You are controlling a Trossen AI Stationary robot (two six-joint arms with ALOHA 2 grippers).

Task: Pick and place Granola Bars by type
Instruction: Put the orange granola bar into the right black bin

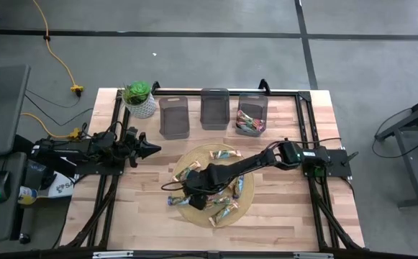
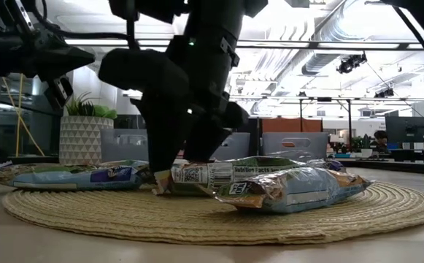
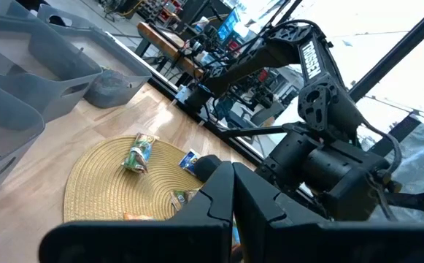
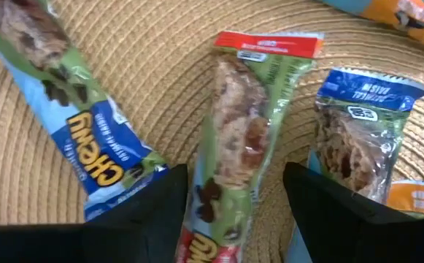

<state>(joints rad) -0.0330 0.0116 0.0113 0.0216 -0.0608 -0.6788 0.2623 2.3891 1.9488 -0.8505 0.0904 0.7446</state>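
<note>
Several granola bars [image 1: 220,153] lie scattered on the round straw mat [image 1: 246,198]. My right gripper [image 4: 233,212] is low over the mat's near-left part [image 1: 194,187], open and pointing down. Its fingers stand on either side of a green bar with red ends [image 4: 244,139] that lies flat on the mat. I cannot tell whether they touch it. A green-and-blue Chewy bar [image 4: 73,124] lies beside one finger and a blue bar [image 4: 361,124] beside the other. My left gripper [image 1: 153,149] waits shut above the table, left of the mat.
Three clear grey bins [image 1: 174,119] [image 1: 214,109] [image 1: 252,104] stand in a row at the table's far side. The rightmost holds a few bars [image 1: 249,124]. A potted plant [image 1: 139,99] stands left of the bins. Bare wood lies near the mat's near edge.
</note>
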